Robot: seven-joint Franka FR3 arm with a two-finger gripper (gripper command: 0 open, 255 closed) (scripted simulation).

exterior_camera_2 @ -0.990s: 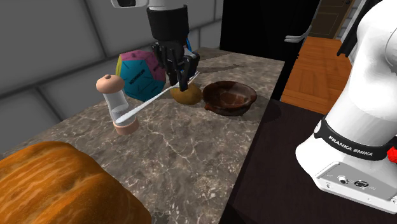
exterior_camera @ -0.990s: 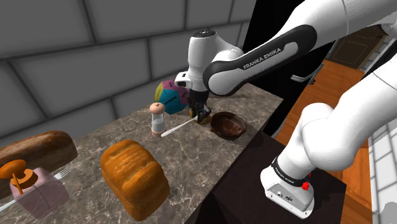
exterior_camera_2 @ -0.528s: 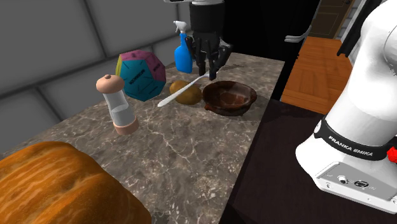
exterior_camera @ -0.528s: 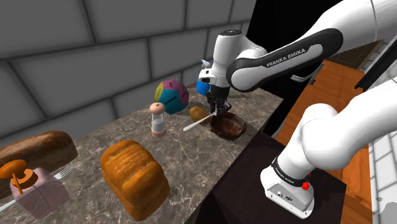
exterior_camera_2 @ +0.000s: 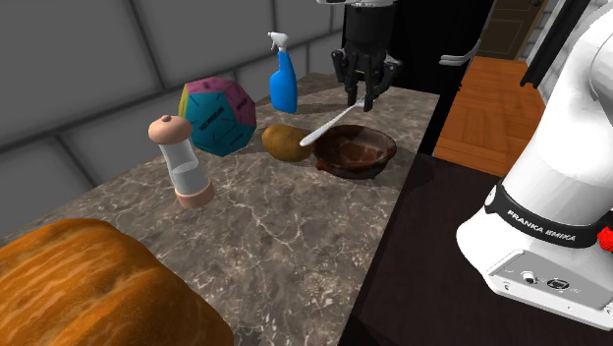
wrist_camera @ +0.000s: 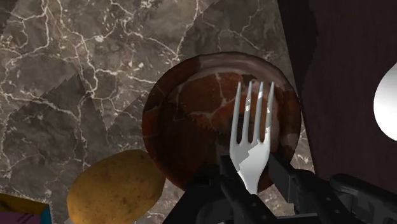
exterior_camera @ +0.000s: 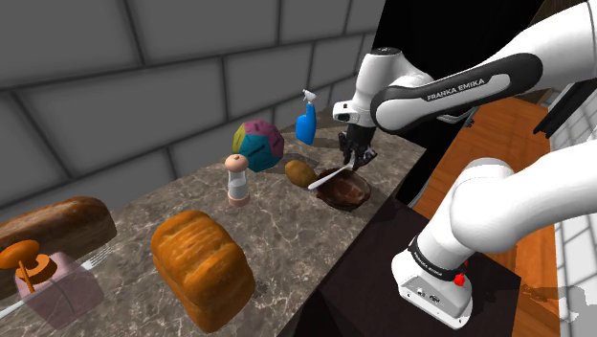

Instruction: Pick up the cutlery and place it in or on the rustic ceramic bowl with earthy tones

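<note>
Above the brown bowl (exterior_camera_2: 356, 169) on the marble worktop (exterior_camera_2: 275, 226), the black gripper (exterior_camera_2: 365, 95) pinches a white fork (wrist_camera: 253, 143), its tines over the bowl's hollow, a potato (exterior_camera_2: 284, 142) just beside the bowl

"FRANKA EMIKA" stands in white capitals on the arm's dark forearm (exterior_camera: 450, 91) in the shoulder view; the same words run along the black band (exterior_camera_2: 543, 226) round the arm's foot, near right in the second exterior view; dark marks on the die (exterior_camera_2: 214, 116) cannot be read.
</note>
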